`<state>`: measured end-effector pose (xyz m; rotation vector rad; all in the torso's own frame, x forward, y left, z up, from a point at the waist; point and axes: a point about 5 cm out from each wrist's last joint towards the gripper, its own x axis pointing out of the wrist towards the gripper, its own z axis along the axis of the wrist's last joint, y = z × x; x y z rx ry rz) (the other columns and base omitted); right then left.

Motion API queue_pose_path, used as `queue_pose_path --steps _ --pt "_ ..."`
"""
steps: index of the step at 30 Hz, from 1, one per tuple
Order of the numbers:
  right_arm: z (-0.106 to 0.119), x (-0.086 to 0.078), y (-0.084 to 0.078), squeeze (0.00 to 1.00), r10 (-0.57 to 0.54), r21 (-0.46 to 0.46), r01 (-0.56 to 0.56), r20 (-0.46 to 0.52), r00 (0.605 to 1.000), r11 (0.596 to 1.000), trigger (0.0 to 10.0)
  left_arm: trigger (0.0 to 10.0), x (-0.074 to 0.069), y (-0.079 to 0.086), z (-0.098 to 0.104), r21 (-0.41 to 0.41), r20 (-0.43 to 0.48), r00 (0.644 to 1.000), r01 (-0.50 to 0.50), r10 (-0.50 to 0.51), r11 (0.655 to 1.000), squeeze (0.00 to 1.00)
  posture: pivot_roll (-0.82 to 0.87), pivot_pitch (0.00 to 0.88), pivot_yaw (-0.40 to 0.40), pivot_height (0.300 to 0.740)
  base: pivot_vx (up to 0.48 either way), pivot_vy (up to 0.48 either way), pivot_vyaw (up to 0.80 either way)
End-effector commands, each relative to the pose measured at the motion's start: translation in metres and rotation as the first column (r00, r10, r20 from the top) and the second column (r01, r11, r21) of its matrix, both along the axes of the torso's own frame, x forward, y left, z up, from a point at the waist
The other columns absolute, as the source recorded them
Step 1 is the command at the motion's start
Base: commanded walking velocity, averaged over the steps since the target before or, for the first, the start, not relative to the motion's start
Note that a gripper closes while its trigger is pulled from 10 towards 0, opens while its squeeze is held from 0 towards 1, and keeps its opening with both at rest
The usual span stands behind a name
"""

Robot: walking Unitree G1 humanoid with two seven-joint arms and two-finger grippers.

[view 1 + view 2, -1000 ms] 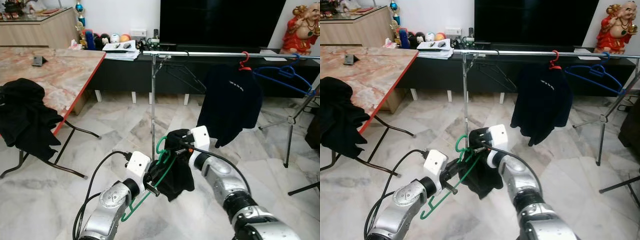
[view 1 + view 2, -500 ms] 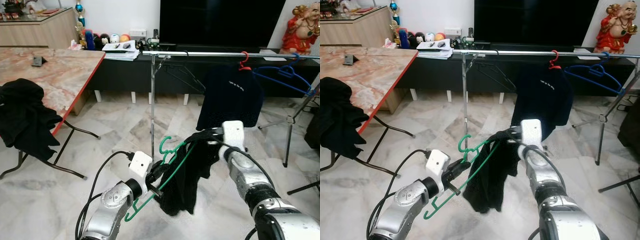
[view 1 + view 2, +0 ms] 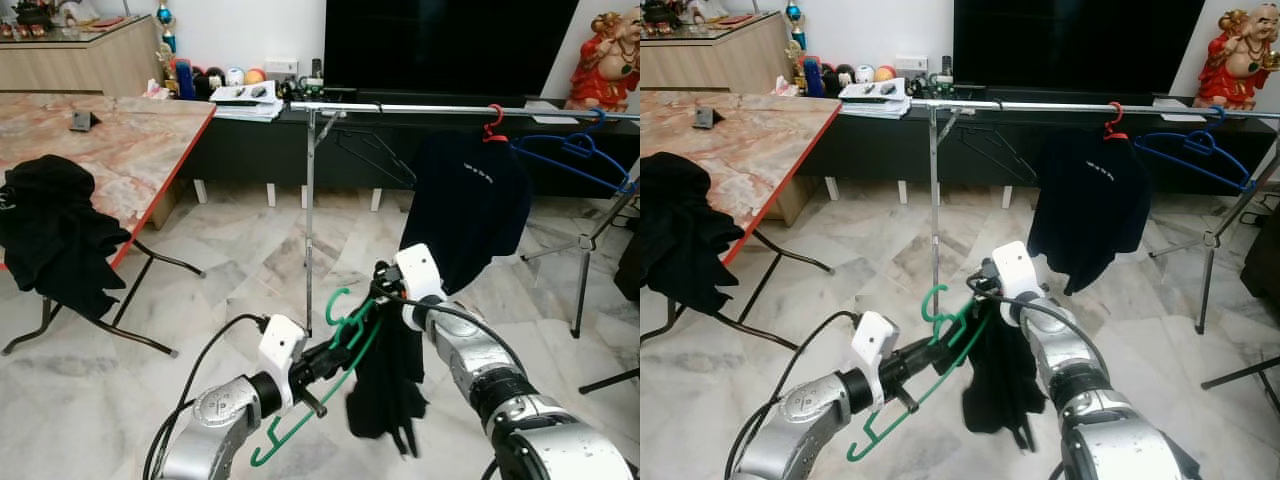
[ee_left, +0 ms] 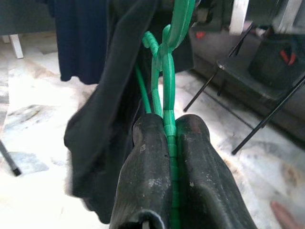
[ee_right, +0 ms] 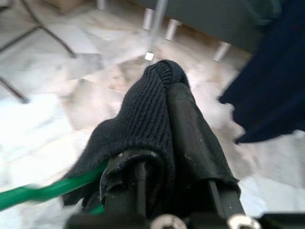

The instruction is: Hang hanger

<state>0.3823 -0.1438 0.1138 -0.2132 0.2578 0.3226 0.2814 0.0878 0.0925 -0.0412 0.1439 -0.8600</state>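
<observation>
Green plastic hanger (image 3: 330, 365) sits clamped in my left gripper (image 4: 167, 138), fingers pinched tight on its neck just under the hook. My right gripper (image 5: 164, 95) is closed on the black garment's (image 3: 385, 385) ribbed edge, draped over the hanger's upper arm. Both hover before the metal rail (image 3: 420, 107), well short of it.

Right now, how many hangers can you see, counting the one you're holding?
4. The green hanger sits clamped in the left gripper. On the rail: a black hanger, a red hanger carrying the dark shirt, and a blue hanger. Others may be hidden.
</observation>
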Motion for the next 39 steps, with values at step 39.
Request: queue_pose_path --steps 39 --pt "0.003 -0.001 0.021 0.00 0.181 -0.152 -0.175 0.026 0.983 0.973 10.0 10.0 -0.008 -0.015 0.000 0.107 0.008 0.986 0.162 -0.164 0.981 0.00 0.09 0.007 -0.060 0.740 0.000 0.000 0.00"
